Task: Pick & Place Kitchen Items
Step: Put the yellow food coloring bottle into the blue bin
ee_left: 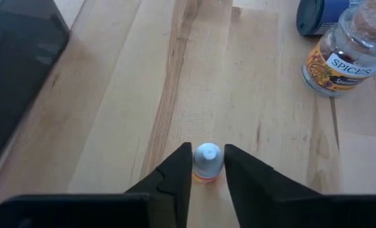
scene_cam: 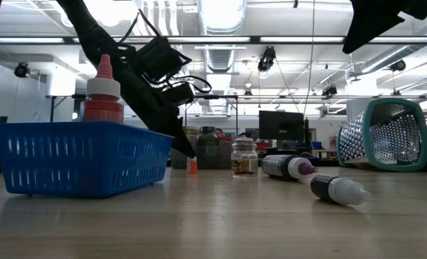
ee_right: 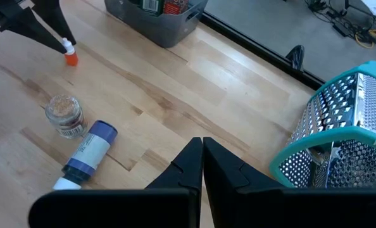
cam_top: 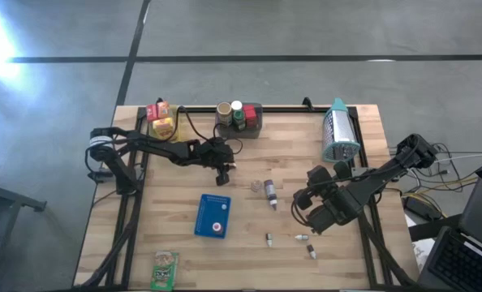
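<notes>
A tiny bottle with an orange body and white-grey cap (ee_left: 207, 159) stands upright on the table, also seen in the low view as the tiny bottle (scene_cam: 192, 167). My left gripper (ee_left: 207, 166) reaches down over it from the left side and is closing on it. My right gripper (ee_right: 202, 149) is shut and holds nothing, hovering above the table's right half (cam_top: 306, 201). A spice jar (ee_right: 64, 115) stands upright near the middle, and a blue-labelled bottle (ee_right: 90, 152) lies on its side beside it. Three small bottles (cam_top: 300, 238) lie toward the near edge. My left gripper is closing to pinch the tiny bottle by its white-grey cap (ee_left: 208, 152) between the two fingers, one on either side. The fingers (scene_cam: 185, 144) slant down at it from above and from the table's left. The bottle stays upright with its orange base on the table.
A blue tray (cam_top: 213, 216) holding a red bottle (scene_cam: 103, 93) sits near the table's middle. A yellow bin (cam_top: 161, 122) and a grey bin (cam_top: 241, 118) with cans stand at the far edge. A teal grater (cam_top: 338, 131) lies far right; a green packet (cam_top: 165, 270) lies near left.
</notes>
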Controlling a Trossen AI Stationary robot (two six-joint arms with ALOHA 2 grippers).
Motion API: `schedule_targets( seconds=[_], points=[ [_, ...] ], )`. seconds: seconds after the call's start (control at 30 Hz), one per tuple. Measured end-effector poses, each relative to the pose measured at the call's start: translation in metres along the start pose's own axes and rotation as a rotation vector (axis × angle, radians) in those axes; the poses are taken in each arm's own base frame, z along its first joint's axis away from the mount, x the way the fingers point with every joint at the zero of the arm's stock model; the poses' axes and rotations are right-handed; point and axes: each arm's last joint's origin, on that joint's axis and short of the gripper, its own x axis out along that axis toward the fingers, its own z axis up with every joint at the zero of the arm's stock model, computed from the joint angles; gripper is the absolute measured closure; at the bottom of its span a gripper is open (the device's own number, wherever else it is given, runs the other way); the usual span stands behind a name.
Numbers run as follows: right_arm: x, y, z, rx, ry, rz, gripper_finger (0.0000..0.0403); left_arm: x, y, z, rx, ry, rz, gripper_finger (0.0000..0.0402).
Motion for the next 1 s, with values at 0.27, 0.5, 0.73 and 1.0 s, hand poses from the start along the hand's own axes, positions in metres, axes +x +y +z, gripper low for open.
schedule_targets(
  seconds=[0.27,0.5,0.73,1.0],
  points=[
    [0.000,0.000,0.000,-0.003,0.007,0.000,0.0394,-0.010,-0.001,0.003,0.000,0.003,-0.013,0.0326],
    [0.000,0.000,0.000,-0.004,0.010,-0.001,0.0394,-0.047,-0.003,0.017,0.002,-0.031,-0.060,0.0326],
    [0.001,0.000,-0.001,-0.007,0.010,-0.004,0.0394,-0.101,-0.010,0.028,-0.010,-0.105,-0.150,0.0326],
    [0.001,-0.001,-0.001,-0.010,0.010,-0.006,0.0394,-0.150,-0.036,0.020,0.021,-0.082,-0.290,0.0325]
  ],
)
